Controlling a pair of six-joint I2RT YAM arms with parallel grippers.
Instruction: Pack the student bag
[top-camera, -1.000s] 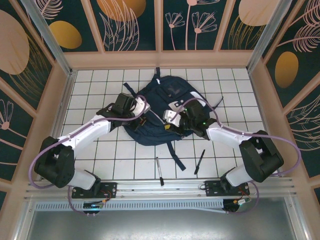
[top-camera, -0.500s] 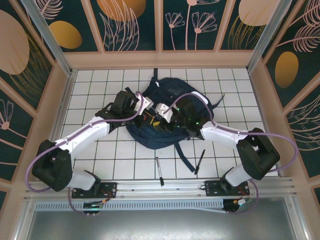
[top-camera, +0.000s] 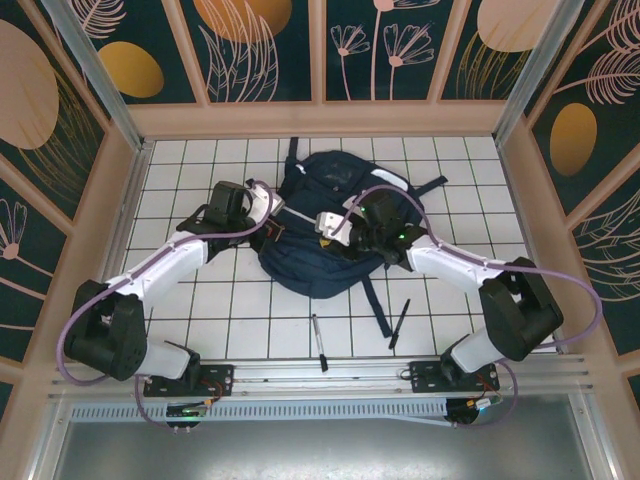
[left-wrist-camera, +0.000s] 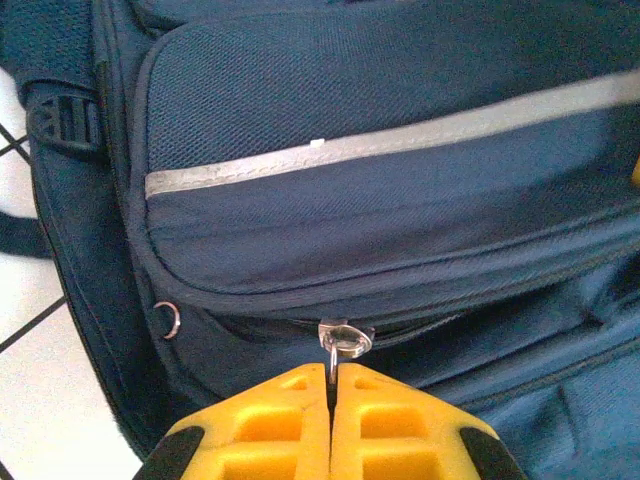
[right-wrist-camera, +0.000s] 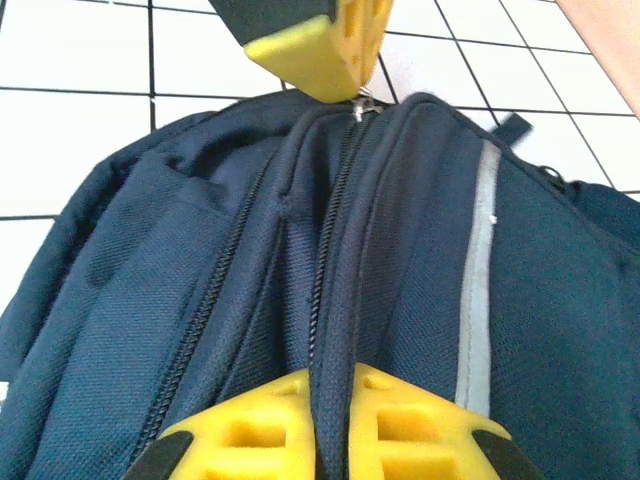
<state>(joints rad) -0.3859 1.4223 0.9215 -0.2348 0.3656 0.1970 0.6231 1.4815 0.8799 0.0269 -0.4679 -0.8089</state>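
Observation:
The student bag (top-camera: 335, 190), a navy backpack with a grey stripe, lies on the tiled table between both arms. My left gripper (left-wrist-camera: 331, 372) is shut on the metal ring of a zipper pull (left-wrist-camera: 343, 340) at the bag's left end; from above, this gripper (top-camera: 284, 228) sits at the bag's left edge. My right gripper (right-wrist-camera: 332, 378) is shut on a ridge of the bag's fabric (right-wrist-camera: 330, 300) beside a closed zipper, about mid-bag (top-camera: 322, 233). Ahead of it, the left gripper's yellow fingers (right-wrist-camera: 318, 48) show at the zipper's far end.
A pale grey pen with a black end and a black pen lie on the near tiles, one (top-camera: 317, 341) below the bag and one (top-camera: 399, 323) to its right. A loose strap (top-camera: 374, 300) trails from the bag toward them. Wooden walls (top-camera: 320, 118) enclose the table.
My right gripper's jaws have closed onto the bag's fabric. The left gripper has pulled leftward with the zipper pull.

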